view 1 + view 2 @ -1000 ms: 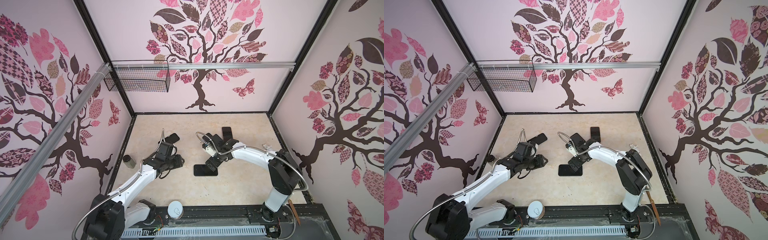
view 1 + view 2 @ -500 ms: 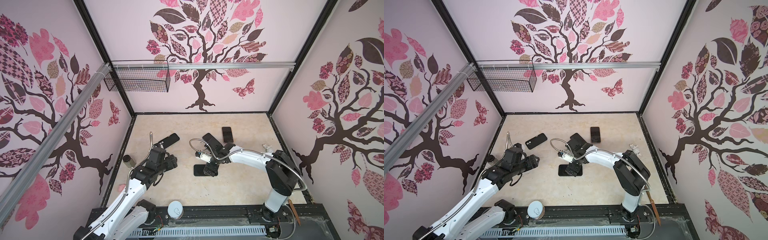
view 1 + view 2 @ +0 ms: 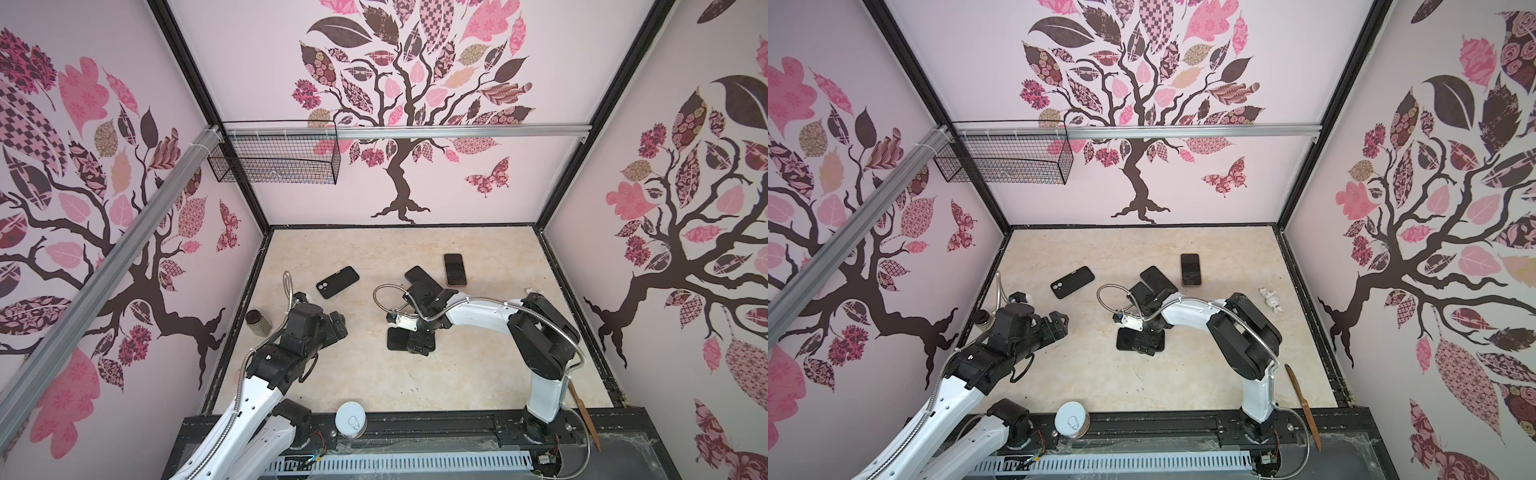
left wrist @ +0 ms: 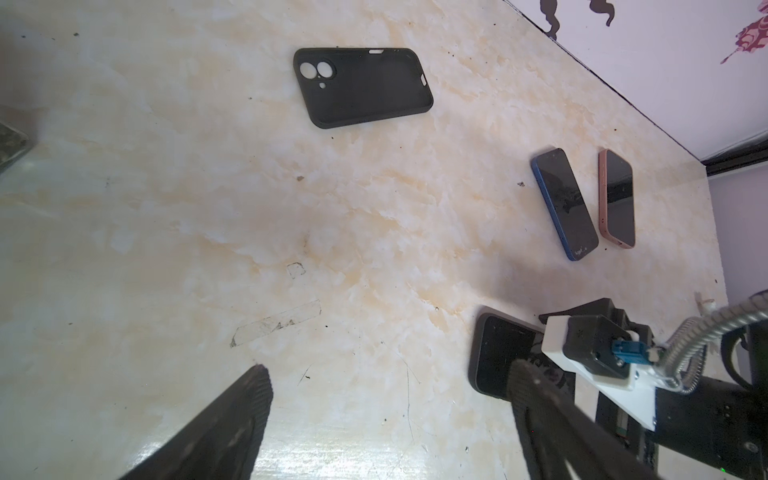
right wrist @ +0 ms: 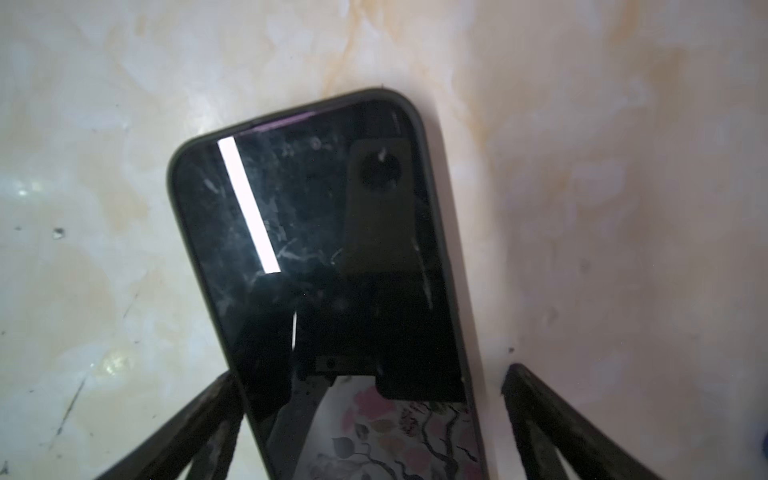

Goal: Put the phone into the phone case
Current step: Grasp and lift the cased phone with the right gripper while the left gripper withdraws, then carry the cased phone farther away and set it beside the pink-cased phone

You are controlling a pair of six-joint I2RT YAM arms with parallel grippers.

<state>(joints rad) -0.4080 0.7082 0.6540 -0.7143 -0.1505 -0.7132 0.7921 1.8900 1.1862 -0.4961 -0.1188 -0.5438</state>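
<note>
Both tools are wide open and empty: left tool (image 4: 388, 386) has withdrawn near-left, right tool (image 5: 372, 378) has dropped astride the phone (image 5: 316, 249), lying mid desk (image 3: 374, 374), while the empty black case still lies apart, further back.

**Fig.** Two arms, each of glossy white tubular link shells (image 3: 478, 313) and matte black joint housings (image 3: 540, 345). A ribbed silver metal conduit (image 4: 688, 343) is routed to each wrist. A black camera cube on a white bracket (image 4: 590, 340), with blue plug (image 4: 623, 348), is mounted there. The black left pincer (image 4: 388, 368) is fitted with tapered, woven-textured fingers (image 4: 232, 424).
</note>
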